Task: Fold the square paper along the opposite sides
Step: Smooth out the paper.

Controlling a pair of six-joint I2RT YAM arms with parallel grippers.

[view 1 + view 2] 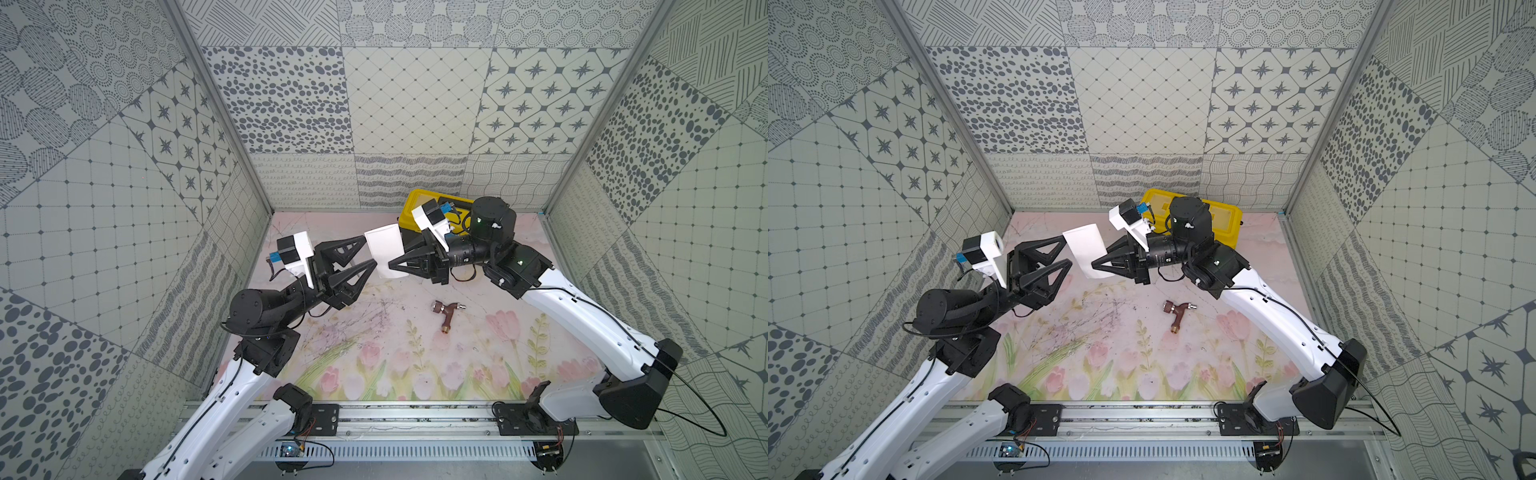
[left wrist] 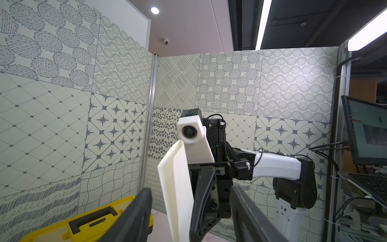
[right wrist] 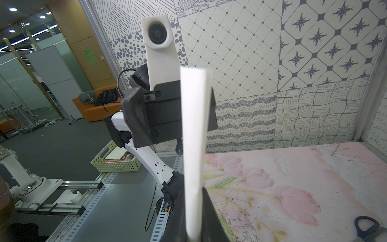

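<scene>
Square paper: doubled into a strip, aloft above the tabletop, between both arms, long axis crosswise to them. Right jaws clamped near its nearer end; left jaws apart, flanking the opposite long edge.

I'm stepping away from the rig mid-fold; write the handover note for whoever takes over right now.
Left gripper: open at the paper's edge, gripping nothing.
Right gripper: shut on the square paper, holding it up above the floral mat.
Done: the paper is doubled into a half-width strip.
Left: its layers gape at the free end in the left wrist view, so they probably need closing, the crease pressing and the paper setting down.
The yellow toolbox sits behind; a brown tap lies on the mat.
</scene>
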